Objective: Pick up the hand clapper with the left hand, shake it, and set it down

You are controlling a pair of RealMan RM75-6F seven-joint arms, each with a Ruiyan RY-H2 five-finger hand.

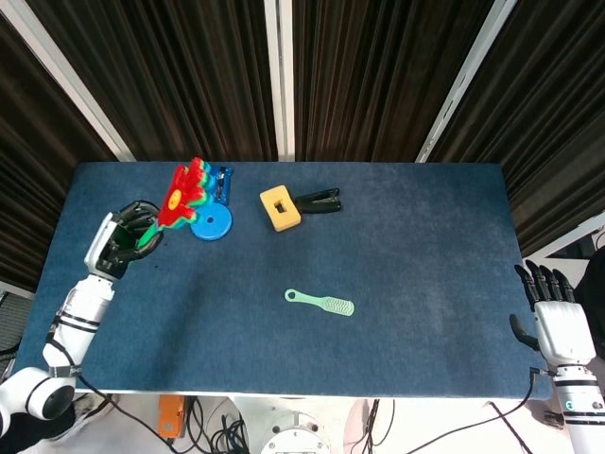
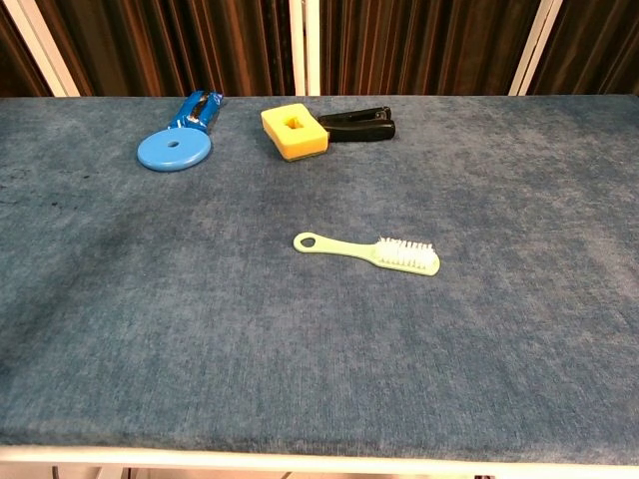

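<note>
Left hand (image 1: 121, 239) gripping hand clapper (image 1: 181, 195) handle, clapper tilted up

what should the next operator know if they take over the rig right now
Left hand: grips the handle of the hand clapper, held up off the table near its left end, above the blue disc. The clapper is out of the chest view.
Right hand: idle off the table's right edge, fingers apart, holding nothing.
Other things on the table: yellow block, black stapler, green brush, none of them touched.
Done: clapper picked up.
Left: finish shaking if needed, then set the clapper down on a bare patch of table and let go.
</note>
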